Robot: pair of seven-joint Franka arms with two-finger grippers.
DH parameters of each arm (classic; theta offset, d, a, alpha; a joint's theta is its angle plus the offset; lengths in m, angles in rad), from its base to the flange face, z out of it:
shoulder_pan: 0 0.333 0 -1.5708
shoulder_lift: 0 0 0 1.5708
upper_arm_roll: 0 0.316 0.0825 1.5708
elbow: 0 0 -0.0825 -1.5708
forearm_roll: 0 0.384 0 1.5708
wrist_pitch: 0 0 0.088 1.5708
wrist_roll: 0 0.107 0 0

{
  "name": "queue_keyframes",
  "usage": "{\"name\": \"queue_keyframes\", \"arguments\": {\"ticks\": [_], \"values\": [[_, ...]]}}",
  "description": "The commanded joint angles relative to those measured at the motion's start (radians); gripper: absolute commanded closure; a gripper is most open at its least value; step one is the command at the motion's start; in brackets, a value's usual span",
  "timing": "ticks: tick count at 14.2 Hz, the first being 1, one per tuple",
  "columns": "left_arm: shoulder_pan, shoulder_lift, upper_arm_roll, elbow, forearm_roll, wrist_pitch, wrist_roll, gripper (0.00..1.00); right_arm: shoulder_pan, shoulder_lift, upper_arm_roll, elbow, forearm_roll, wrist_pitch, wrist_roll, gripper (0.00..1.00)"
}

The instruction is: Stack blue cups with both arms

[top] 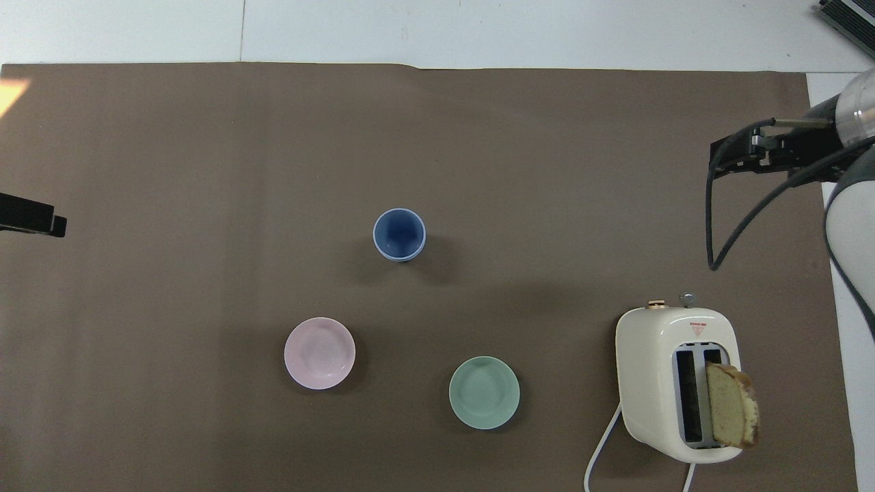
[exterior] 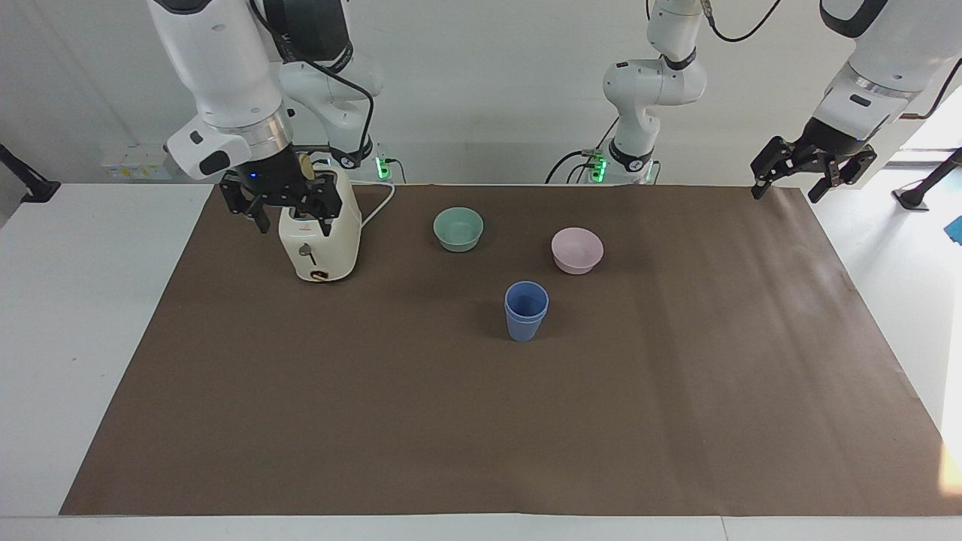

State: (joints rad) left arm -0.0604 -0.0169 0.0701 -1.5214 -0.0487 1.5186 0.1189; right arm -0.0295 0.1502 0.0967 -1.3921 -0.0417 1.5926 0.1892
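The two blue cups (exterior: 526,312) stand nested one inside the other, upright, in the middle of the brown mat; they also show in the overhead view (top: 399,234). My right gripper (exterior: 291,218) is open and empty, up in the air over the mat's edge at the right arm's end, beside the toaster; it also shows in the overhead view (top: 735,154). My left gripper (exterior: 785,194) is open and empty, waiting raised over the mat's corner at the left arm's end; only its tip shows in the overhead view (top: 31,222).
A cream toaster (exterior: 319,244) with a bread slice (top: 731,413) in one slot stands toward the right arm's end. A teal-green bowl (exterior: 458,228) and a pink bowl (exterior: 576,249) sit nearer to the robots than the cups. A brown mat (exterior: 481,436) covers the table.
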Motion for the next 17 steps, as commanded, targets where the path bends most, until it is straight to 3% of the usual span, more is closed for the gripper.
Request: {"name": "queue_keyframes", "arguments": {"ticks": [1,17], "values": [[0.005,-0.006,-0.007,0.009,0.021,-0.015,0.010,0.00,-0.030,-0.070,0.009,-0.107,0.023,0.047,-0.020,0.00],[0.001,-0.020,-0.015,0.010,0.053,-0.043,0.015,0.00,-0.030,-0.072,0.009,-0.113,0.023,0.052,-0.020,0.00]]}}
